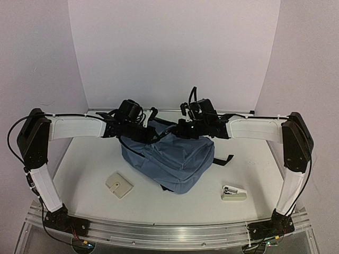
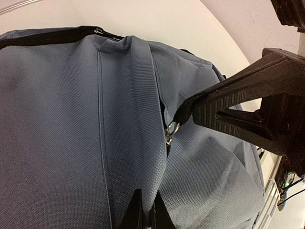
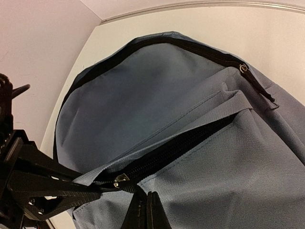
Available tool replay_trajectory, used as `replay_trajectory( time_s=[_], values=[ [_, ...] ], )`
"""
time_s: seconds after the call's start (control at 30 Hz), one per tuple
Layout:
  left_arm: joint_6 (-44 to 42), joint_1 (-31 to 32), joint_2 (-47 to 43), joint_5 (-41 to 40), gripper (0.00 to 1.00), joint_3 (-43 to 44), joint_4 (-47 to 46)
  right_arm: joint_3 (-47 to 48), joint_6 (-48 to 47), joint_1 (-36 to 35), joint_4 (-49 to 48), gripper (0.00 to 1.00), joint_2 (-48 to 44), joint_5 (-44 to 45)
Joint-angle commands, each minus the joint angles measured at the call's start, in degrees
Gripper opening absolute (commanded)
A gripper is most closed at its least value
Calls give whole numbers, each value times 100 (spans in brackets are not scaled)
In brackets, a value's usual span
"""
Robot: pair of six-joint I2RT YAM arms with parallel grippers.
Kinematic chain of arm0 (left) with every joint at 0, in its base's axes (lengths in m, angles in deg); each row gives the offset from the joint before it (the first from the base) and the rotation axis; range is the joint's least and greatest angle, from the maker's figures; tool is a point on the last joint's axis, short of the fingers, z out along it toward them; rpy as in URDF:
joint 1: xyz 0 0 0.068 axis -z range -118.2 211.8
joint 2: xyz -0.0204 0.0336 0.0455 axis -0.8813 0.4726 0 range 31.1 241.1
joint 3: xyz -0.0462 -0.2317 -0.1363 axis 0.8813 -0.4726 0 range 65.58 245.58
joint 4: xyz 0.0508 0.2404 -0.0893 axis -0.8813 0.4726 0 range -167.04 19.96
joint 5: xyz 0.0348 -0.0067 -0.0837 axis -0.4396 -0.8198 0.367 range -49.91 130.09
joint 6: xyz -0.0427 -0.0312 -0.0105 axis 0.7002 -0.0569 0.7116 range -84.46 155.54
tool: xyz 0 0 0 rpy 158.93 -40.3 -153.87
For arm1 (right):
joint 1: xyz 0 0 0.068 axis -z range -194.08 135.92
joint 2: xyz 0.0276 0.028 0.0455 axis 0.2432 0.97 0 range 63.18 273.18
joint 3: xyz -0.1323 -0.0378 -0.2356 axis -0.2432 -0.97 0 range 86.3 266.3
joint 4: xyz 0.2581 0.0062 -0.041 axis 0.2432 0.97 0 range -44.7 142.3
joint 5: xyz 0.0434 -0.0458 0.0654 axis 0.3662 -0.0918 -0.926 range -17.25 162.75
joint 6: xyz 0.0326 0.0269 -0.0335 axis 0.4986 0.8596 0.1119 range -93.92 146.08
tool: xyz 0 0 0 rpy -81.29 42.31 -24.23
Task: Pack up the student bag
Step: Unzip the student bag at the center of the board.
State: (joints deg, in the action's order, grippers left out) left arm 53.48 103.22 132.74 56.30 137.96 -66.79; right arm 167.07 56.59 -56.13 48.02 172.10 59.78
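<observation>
- Pinches the bag (image 1: 177, 161) tight with the left gripper (image 2: 146, 205).
- Pinches its zip pull's cord tight with the right gripper (image 3: 146, 205).
- Sits at the table's (image 1: 90, 164) middle.

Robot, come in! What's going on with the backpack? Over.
Left gripper, right gripper: both shut on backpack by the zip. Main compartment closed. Beige wallet, stapler on table, nothing in the way.

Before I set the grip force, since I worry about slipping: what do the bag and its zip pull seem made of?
Bag: looks like woven synthetic cloth, matte slate-blue; a fine grid weave shows and it folds softly. Zip pull: probably metal, bright silver with glints; which metal is unclear.
</observation>
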Motion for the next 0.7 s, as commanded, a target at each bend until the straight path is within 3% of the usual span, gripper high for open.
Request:
replay_trajectory(
  time_s=[0.0,0.33,0.67],
  values=[
    [-36,249,-70,15,0,-91,-2,-69,89,47,-227,0,-424,500],
    [-46,625,-774,-193,0,-963,151,-151,81,61,-175,0,-685,1636],
    [361,674,-1968,-369,0,-2099,196,-71,61,263,-52,0,-342,1816]
  ],
)
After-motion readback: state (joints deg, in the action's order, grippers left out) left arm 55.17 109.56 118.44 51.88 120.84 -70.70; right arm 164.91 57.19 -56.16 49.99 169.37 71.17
